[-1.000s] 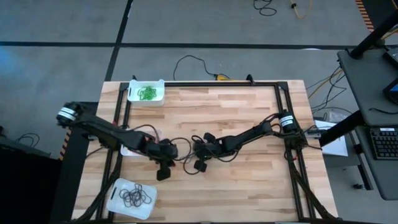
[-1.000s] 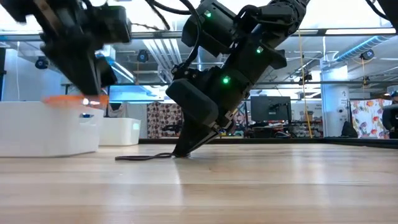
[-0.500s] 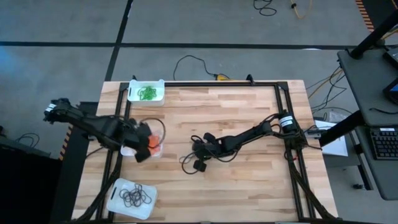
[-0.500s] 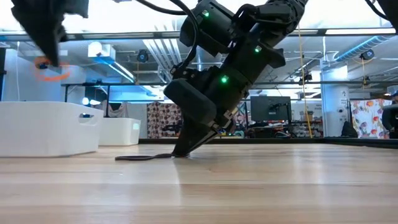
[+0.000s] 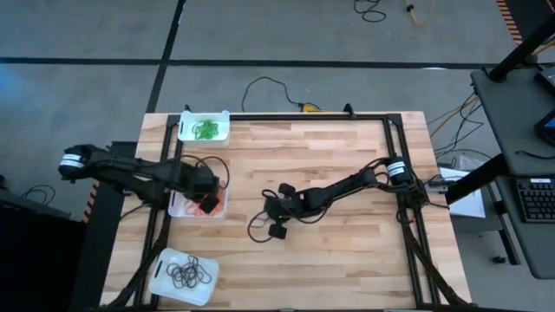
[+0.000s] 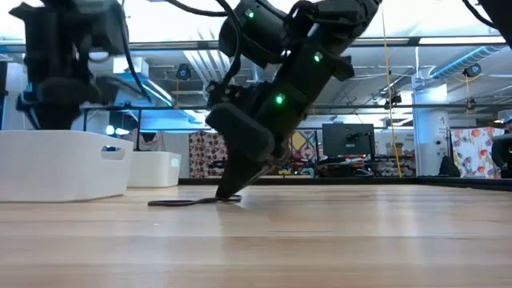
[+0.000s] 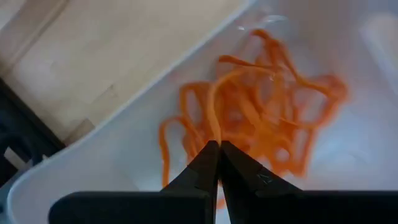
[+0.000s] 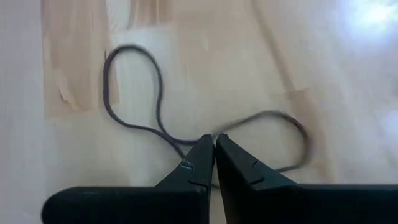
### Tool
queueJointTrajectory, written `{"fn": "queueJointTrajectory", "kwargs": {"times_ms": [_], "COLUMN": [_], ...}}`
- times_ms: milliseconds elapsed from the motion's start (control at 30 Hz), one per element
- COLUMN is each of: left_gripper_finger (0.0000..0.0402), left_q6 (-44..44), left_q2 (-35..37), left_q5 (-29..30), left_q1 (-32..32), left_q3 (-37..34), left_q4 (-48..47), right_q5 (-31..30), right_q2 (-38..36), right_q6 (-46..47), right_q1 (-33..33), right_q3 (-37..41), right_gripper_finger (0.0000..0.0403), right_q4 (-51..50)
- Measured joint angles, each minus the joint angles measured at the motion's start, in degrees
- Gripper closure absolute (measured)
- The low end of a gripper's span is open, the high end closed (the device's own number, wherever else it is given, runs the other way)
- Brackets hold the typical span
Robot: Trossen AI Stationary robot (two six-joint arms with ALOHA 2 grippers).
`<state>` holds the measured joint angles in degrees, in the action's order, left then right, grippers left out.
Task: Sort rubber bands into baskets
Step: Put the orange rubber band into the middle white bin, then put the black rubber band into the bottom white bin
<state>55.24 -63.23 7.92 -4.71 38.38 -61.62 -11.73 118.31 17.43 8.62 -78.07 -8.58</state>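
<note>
High view: the left tool [image 5: 206, 192] has swung from mid-worktop to hang over the middle basket [image 5: 185, 209]; the right tool [image 5: 268, 211] stays low at the centre. Green bands [image 5: 205, 130] and black bands [image 5: 188, 275] lie sorted in the other baskets.

Low view: the right tool [image 6: 230, 191] touches the pale wood worktop [image 6: 320, 240].

Left wrist: clenched tips pinch a thin orange loop [image 7: 214, 118] above the tangled orange heap [image 7: 273, 137], so release is probably next.

Right wrist: tips clenched on a limp, twisted black band [image 8: 155, 118] lying on the wood.

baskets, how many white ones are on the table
3, all on the table's left side in the high view: the green-band basket at the far edge, the orange-band basket midway under the left gripper, and the black-band basket at the near edge.
</note>
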Motion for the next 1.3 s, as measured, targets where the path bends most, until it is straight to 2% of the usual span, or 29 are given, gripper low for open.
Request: {"fn": "queueJointTrajectory", "kwargs": {"times_ms": [167, 267, 333, 400, 533, 633, 700, 767, 900, 1033, 1167, 1300], "left_gripper_finger": [0.0399, 0.0378, 0.0354, 0.0325, 0.0260, 0.0212, 0.0187, 0.0170, 0.0165, 0.0170, 0.0171, 0.0171], "left_q6": [-2.3, -4.0, -5.3, -5.4, -3.6, -3.0, -5.6, -10.4, -17.3, -20.5, -24.8, -24.5], "left_q2": [-1.9, -1.9, -1.5, -0.7, 0.6, 0.8, 0.6, 0.0, -3.7, -11.8, -19.3, -25.8], "left_q5": [-0.8, -2.7, -5.8, -6.5, -4.4, -2.8, -2.4, -2.4, -1.0, 3.0, 2.6, 5.0], "left_q1": [3.7, 3.8, 3.7, 2.9, 0.0, -2.0, -3.4, -5.1, -7.5, -9.4, -11.7, -12.0], "left_q3": [-3.7, -4.0, -2.9, -0.1, 6.8, 11.6, 14.0, 14.7, 14.1, 13.9, 14.4, 14.4], "left_q4": [1.5, 1.6, 0.6, -1.8, -7.8, -7.6, -2.9, 5.7, 23.2, 30.1, 39.6, 42.4], "right_q5": [-0.4, -0.4, -0.2, -0.2, -0.4, -2.8, -4.7, -6.3, -7.8, -7.9, -7.6, -7.4], "right_q2": [-4.3, -8.0, -10.2, -13.0, -18.1, -20.1, -21.1, -21.8, -21.8, -21.9, -22.3, -22.7], "right_q6": [-0.8, -0.4, 0.5, 1.4, 3.8, 5.8, 6.7, 7.8, 10.1, 13.5, 17.4, 21.8], "right_q1": [0.0, 0.5, 1.1, 2.1, 4.8, 7.7, 9.5, 11.1, 13.6, 15.5, 17.6, 20.4], "right_q3": [-2.0, -2.2, -2.2, -2.1, -2.2, -2.2, -2.2, -2.2, -2.2, -2.2, -2.2, -2.2], "right_gripper_finger": [0.0390, 0.0390, 0.0390, 0.0390, 0.0390, 0.0390, 0.0390, 0.0390, 0.0390, 0.0390, 0.0390, 0.0390], "right_q4": [-5.5, -8.5, -10.7, -13.0, -15.1, -15.6, -15.9, -16.2, -19.2, -22.9, -26.7, -31.5]}}
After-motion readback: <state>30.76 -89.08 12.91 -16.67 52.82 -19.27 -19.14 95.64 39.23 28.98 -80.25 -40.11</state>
